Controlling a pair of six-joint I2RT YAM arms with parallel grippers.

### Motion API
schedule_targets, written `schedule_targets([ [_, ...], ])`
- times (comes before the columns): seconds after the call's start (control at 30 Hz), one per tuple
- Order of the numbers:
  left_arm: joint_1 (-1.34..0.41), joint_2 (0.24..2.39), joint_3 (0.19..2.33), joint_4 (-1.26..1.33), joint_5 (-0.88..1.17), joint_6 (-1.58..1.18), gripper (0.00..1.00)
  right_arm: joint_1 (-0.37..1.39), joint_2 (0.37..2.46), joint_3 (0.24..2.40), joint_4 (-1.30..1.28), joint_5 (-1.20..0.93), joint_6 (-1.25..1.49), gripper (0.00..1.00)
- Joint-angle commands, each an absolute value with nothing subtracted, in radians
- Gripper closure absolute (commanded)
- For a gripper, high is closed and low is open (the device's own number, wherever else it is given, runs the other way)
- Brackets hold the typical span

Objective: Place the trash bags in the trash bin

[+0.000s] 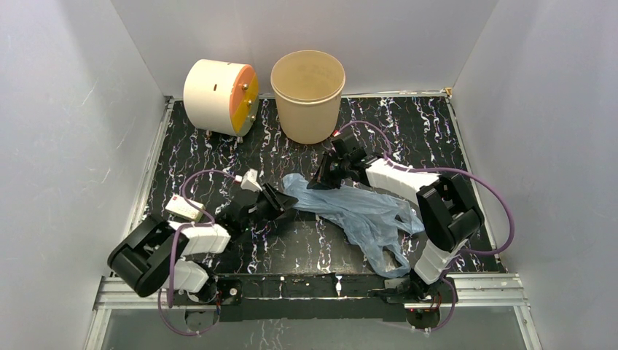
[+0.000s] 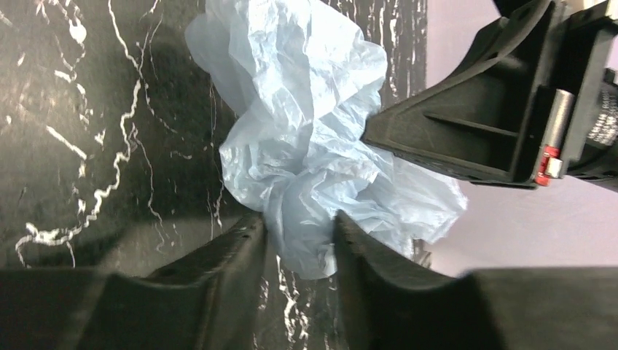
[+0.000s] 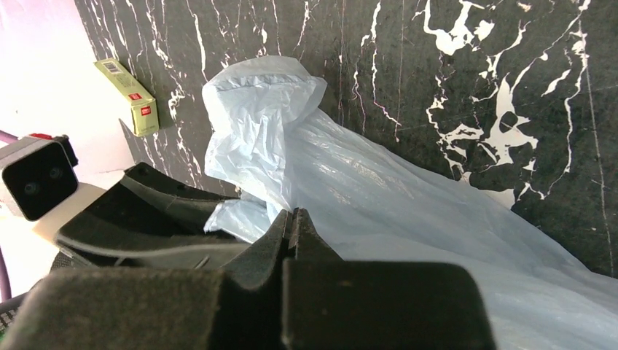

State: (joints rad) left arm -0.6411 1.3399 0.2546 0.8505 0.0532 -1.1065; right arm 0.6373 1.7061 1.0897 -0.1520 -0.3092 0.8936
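The pale blue trash bag (image 1: 357,211) lies crumpled and spread on the black marbled table, its handles toward the near right. My left gripper (image 1: 280,200) is at the bag's left end. In the left wrist view (image 2: 299,226) its jaws are nearly closed, with a bunch of the bag (image 2: 306,146) pinched between them. My right gripper (image 1: 318,182) is at the bag's far edge. In the right wrist view (image 3: 295,213) its jaws are pressed together at the bag's film (image 3: 379,197). The tan trash bin (image 1: 307,95) stands upright and open at the back centre, apart from both grippers.
A cream drum with an orange face (image 1: 218,98) lies on its side left of the bin. A small yellow-green card box (image 1: 182,208) lies near the left arm; it also shows in the right wrist view (image 3: 131,106). White walls enclose the table on three sides.
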Motion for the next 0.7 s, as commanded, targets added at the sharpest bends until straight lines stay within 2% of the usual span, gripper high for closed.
schedule_targets([
  [0.0,-0.656,1.394,0.339,0.913,0.012,-1.073,0.75,0.63,1.694,1.108,-0.117,-0.294,0.882,1.0],
  [0.07,-0.658,1.384,0.324,0.912,0.035,-1.066,0.91,0.61,1.689,1.112,-0.137,-0.28,0.866,1.0],
  [0.13,-0.657,1.331,0.247,0.912,-0.018,-1.065,1.0,0.577,1.673,1.112,-0.155,-0.27,0.841,1.0],
  [0.27,-0.645,1.113,0.135,0.78,-0.137,-0.989,1.0,0.483,1.629,1.09,-0.175,-0.301,0.798,1.0],
  [0.4,-0.627,0.925,0.257,0.387,-0.184,-0.731,1.0,0.42,1.636,1.105,-0.229,-0.458,0.7,1.0],
  [0.53,-0.603,0.911,0.408,0.158,-0.228,-0.564,1.0,0.414,1.655,1.106,-0.289,-0.522,0.663,1.0],
  [0.57,-0.595,0.928,0.434,0.149,-0.193,-0.517,0.97,0.414,1.655,1.099,-0.283,-0.532,0.664,1.0],
  [0.6,-0.583,0.953,0.459,0.125,-0.182,-0.496,0.86,0.413,1.652,1.095,-0.284,-0.529,0.666,1.0],
  [0.67,-0.541,1.026,0.514,0.055,-0.181,-0.504,0.49,0.412,1.638,1.081,-0.287,-0.5,0.683,1.0],
])
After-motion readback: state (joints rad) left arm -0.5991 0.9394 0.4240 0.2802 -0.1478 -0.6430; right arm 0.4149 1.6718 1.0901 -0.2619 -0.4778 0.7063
